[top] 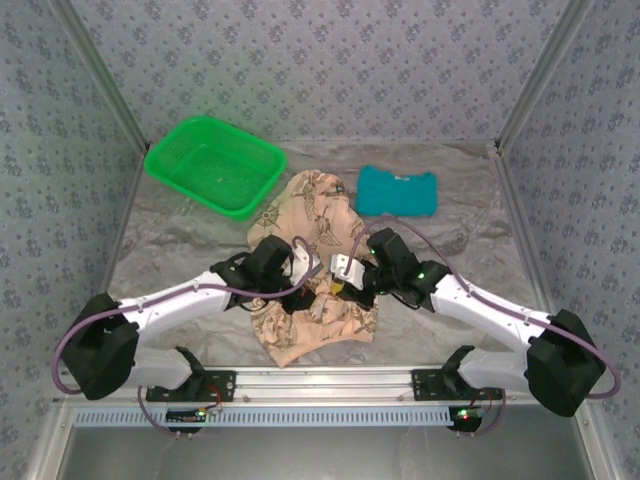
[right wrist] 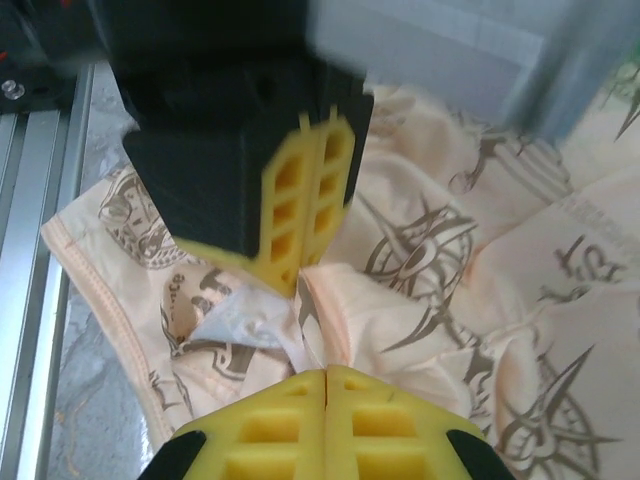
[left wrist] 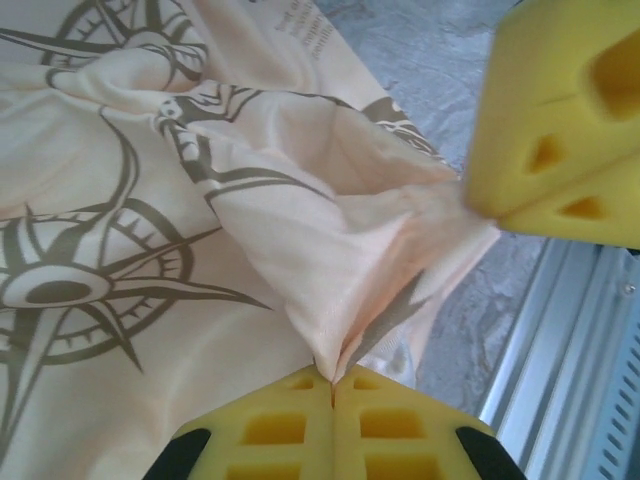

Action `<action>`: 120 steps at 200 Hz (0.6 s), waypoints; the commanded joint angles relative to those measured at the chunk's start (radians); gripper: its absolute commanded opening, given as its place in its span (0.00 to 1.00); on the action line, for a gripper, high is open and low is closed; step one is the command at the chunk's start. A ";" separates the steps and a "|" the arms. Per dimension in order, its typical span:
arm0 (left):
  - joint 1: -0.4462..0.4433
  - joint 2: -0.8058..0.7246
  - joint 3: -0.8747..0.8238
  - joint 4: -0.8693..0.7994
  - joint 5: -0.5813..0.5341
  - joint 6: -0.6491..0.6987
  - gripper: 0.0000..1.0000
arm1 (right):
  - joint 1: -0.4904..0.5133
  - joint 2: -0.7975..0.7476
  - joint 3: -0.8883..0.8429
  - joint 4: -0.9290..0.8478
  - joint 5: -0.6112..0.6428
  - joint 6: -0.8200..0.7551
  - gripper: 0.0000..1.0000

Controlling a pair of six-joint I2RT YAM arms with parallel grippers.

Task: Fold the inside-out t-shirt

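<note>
Left end effector (left wrist: pixel 333 378): clenched, my yellow pads (left wrist: pixel 290 430) flat together, grasping a peaked fold of the shirt (left wrist: pixel 150 250). The cloth runs up from that pinch in a ridge toward my right end effector (right wrist: pixel 326 372), which is also clenched and grasps a pale inner fold of the same shirt. The two sit tip to tip, just beside each other, with a short bunch of cloth between them. In the left wrist view the right one's yellow fingers are at upper right, with cloth gathered at their tip. In the right wrist view the left one's fingers come down from above, closed, tip on the cloth.

From above, both meet over the shirt's near half, my arms reaching in from the near left and near right corners. The shirt lies crumpled on the desk (top: pixel 180 250), centred, running from close to the near edge to past the middle. It is peach with dark compass prints, paler cream where it turns over. A stitched hem lies by the near-edge rail.

A folded teal garment (top: pixel 397 190) sits on the far side, right of centre, just beside the shirt's far end. A green basket (top: pixel 215 165) is at the far left corner, near that same end.
</note>
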 commanded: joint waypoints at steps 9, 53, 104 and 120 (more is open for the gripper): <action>0.004 0.041 -0.008 0.051 -0.044 -0.029 0.13 | 0.019 0.049 0.055 0.096 0.086 -0.088 0.00; 0.034 -0.058 -0.062 0.111 -0.100 -0.104 0.59 | 0.065 0.197 0.090 0.216 0.105 -0.046 0.00; 0.070 -0.189 -0.131 0.145 -0.210 -0.124 0.77 | -0.003 0.182 0.077 0.189 -0.051 0.060 0.23; 0.073 -0.180 -0.116 0.123 -0.173 -0.098 0.75 | -0.024 0.139 0.052 0.189 -0.055 0.092 0.32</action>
